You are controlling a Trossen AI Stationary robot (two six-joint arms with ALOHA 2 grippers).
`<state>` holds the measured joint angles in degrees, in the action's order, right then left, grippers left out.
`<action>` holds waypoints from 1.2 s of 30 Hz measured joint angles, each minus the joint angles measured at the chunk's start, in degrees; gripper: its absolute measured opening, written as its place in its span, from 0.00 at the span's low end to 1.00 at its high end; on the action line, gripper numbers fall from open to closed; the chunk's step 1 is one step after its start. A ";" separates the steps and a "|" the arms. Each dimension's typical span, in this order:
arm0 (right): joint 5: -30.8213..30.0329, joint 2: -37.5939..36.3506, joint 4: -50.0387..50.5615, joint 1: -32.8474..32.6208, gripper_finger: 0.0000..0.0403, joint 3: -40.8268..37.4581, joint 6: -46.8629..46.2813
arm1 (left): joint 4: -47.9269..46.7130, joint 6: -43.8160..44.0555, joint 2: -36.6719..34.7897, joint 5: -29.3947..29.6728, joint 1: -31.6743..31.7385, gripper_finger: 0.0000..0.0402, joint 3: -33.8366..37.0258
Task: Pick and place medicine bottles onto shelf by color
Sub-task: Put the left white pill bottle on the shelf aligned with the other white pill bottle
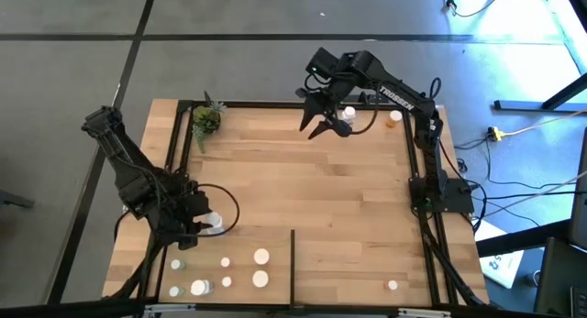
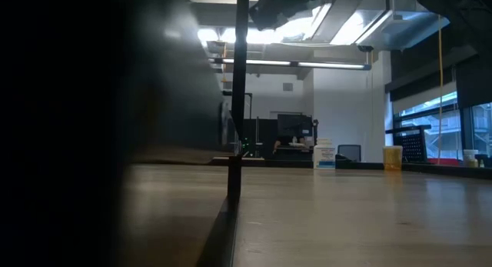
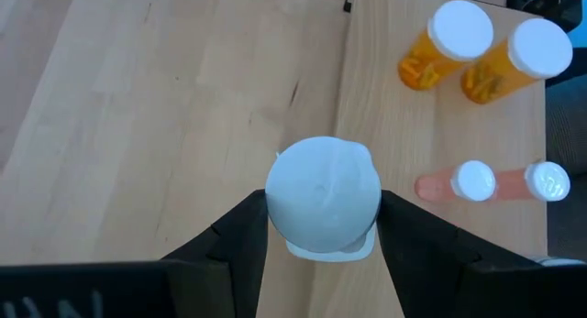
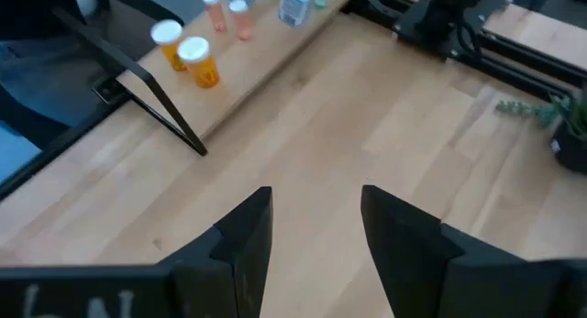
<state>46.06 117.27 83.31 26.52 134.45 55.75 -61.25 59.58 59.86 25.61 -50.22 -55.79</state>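
Left gripper [image 3: 321,231] clamps a white-capped bottle [image 3: 323,191].

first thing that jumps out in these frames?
The left gripper at the table's near-left, its fingers closed around a white-capped bottle, with two orange bottles standing a little way off on the light-wood shelf. Next, the right gripper at the far edge, open and empty, close to a white bottle. A small green plant sits in the far-left corner.
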 joint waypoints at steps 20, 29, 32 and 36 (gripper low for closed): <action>-6.51 0.00 -8.61 0.02 0.42 0.00 0.02 | -1.56 -5.06 0.00 0.57 -1.40 0.44 0.00; -6.51 0.00 -11.27 0.02 0.42 0.00 0.02 | -3.28 -4.18 1.01 2.20 -6.09 0.44 -0.04; -6.51 0.00 -11.98 0.02 0.42 0.00 0.02 | -4.20 -2.34 2.20 3.38 -8.11 0.44 -0.27; -6.51 0.00 -12.51 0.02 0.42 0.00 0.02 | -7.20 1.35 5.30 4.55 -10.07 0.44 -3.36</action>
<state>39.55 117.27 70.80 26.55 134.45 55.77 -68.45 60.93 65.16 30.15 -60.28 -59.15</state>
